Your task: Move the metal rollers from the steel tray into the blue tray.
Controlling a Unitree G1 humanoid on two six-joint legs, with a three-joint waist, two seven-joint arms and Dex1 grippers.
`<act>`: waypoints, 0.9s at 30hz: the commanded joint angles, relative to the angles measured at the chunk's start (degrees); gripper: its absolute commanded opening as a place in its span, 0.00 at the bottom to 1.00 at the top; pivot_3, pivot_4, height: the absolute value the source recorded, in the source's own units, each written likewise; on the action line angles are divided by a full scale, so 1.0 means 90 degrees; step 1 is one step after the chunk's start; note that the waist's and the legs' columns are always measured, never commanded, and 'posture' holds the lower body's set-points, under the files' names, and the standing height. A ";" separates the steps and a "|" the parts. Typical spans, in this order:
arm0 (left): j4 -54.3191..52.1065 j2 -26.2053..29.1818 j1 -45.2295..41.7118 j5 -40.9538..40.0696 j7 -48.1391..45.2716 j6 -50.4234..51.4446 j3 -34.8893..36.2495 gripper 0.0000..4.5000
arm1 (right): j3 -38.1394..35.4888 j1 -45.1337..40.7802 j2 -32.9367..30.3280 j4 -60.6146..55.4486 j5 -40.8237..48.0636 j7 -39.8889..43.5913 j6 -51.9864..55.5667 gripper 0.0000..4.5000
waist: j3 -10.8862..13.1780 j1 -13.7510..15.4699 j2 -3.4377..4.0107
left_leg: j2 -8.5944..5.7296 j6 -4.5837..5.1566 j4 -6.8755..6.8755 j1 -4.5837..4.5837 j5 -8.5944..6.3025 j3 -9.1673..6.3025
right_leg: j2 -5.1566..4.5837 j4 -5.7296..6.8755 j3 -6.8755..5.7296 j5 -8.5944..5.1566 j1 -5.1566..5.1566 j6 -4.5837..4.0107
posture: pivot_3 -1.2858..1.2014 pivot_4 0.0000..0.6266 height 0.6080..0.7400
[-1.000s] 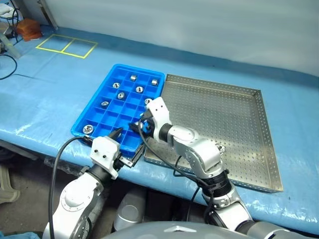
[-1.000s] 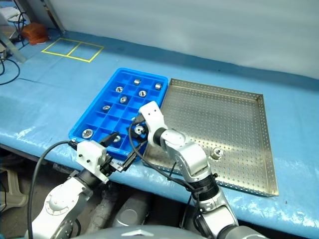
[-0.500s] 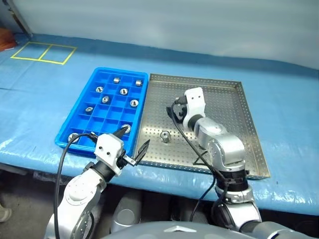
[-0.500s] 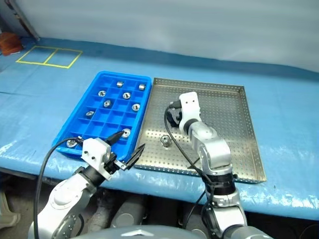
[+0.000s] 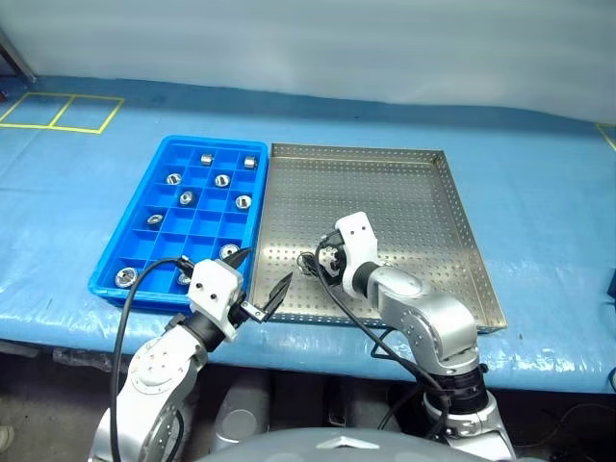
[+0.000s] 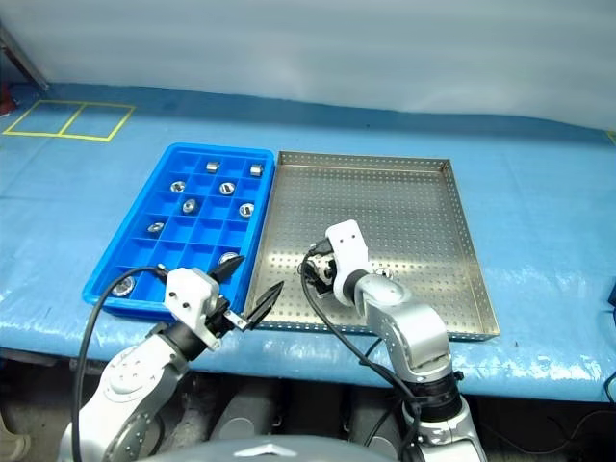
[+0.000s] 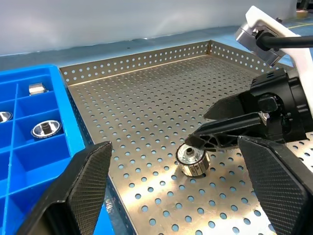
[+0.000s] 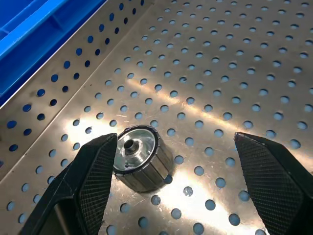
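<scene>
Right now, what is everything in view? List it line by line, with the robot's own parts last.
blue tray: one, bright blue with a grid of compartments, on the table, along the steel tray's left side.
steel tray: one, silver and perforated, mid table.
metal rollers in the blue tray: ten countable, shiny silver, one to a compartment.
metal rollers in the steel tray: two, silver, one near the front left corner, between the right pincer's fingers, not gripped, the other partly hidden behind the right arm.
table cover: one, blue sheet under both trays.
tape squares: two, yellow outlines, far left on the cover.
left pincer: black fingers, open, at the trays' near edge.
right pincer: black fingers, open, straddling one roller.
</scene>
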 commanded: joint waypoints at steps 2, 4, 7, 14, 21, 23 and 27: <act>-0.0082 0.0028 -0.0062 -0.0063 -0.0055 -0.0064 -0.0050 1.00 | 0.0274 0.0040 -0.0067 -0.0267 0.0096 0.0156 -0.0229 0.89 | 0.0000 -0.0023 0.0000 | 0.0000 0.0000 0.0001 0.0000 0.0000 0.0001 | -0.0001 0.0000 0.0000 0.0000 0.0000 0.0001 | 0.63 0.24 1.00; -0.0079 0.0022 -0.0075 -0.0057 -0.0056 -0.0064 -0.0065 1.00 | 0.0520 0.0098 -0.0203 -0.0073 -0.0028 0.0205 -0.0498 0.89 | 0.0000 -0.0036 -0.0001 | 0.0000 0.0000 0.0000 0.0000 0.0000 0.0000 | 0.0000 0.0000 0.0000 0.0000 0.0000 0.0001 | 0.63 0.24 1.00; -0.0080 0.0018 -0.0087 -0.0054 -0.0056 -0.0067 -0.0075 1.00 | 0.0966 0.0121 -0.0522 0.0367 -0.0380 0.0265 -0.1081 0.89 | 0.0000 -0.0054 -0.0001 | -0.0002 0.0000 0.0001 0.0001 0.0000 0.0001 | 0.0000 0.0000 0.0001 0.0000 0.0001 0.0001 | 0.63 0.24 1.00; -0.0142 0.0024 -0.0023 -0.0020 -0.0003 -0.0062 -0.0036 1.00 | 0.1044 0.0145 -0.0527 0.1036 -0.0686 0.0228 -0.1840 0.69 | -0.0001 -0.0050 -0.0004 | -0.0002 0.0000 0.0007 0.0003 0.0000 0.0001 | 0.0002 0.0001 0.0001 0.0001 0.0005 0.0002 | 0.64 0.24 1.00; -0.0158 0.0000 0.0090 -0.0016 0.0052 -0.0122 -0.0022 1.00 | 0.0916 0.0059 -0.0533 0.0860 -0.0711 0.0299 -0.1820 0.36 | -0.0001 -0.0047 -0.0003 | 0.0000 0.0001 0.0008 0.0003 0.0000 0.0001 | 0.0001 0.0001 0.0001 0.0001 0.0006 0.0003 | 0.64 0.24 1.00; -0.0151 -0.0006 0.0097 -0.0011 0.0055 -0.0135 -0.0032 1.00 | 0.0886 -0.0034 -0.0552 0.0715 -0.0671 0.0351 -0.1738 0.36 | -0.0001 -0.0047 -0.0004 | 0.0000 0.0001 0.0009 0.0002 0.0000 0.0000 | 0.0001 0.0001 0.0001 0.0002 0.0005 0.0003 | 0.64 0.24 1.00; -0.0132 -0.0042 0.0094 -0.0015 0.0065 -0.0166 -0.0048 1.00 | 0.0594 -0.0604 -0.0332 0.0515 -0.0496 0.0359 -0.1500 0.36 | 0.0001 -0.0060 -0.0003 | -0.0001 0.0001 0.0010 0.0001 0.0001 0.0001 | 0.0001 0.0002 0.0002 0.0002 0.0003 0.0004 | 0.63 0.24 1.00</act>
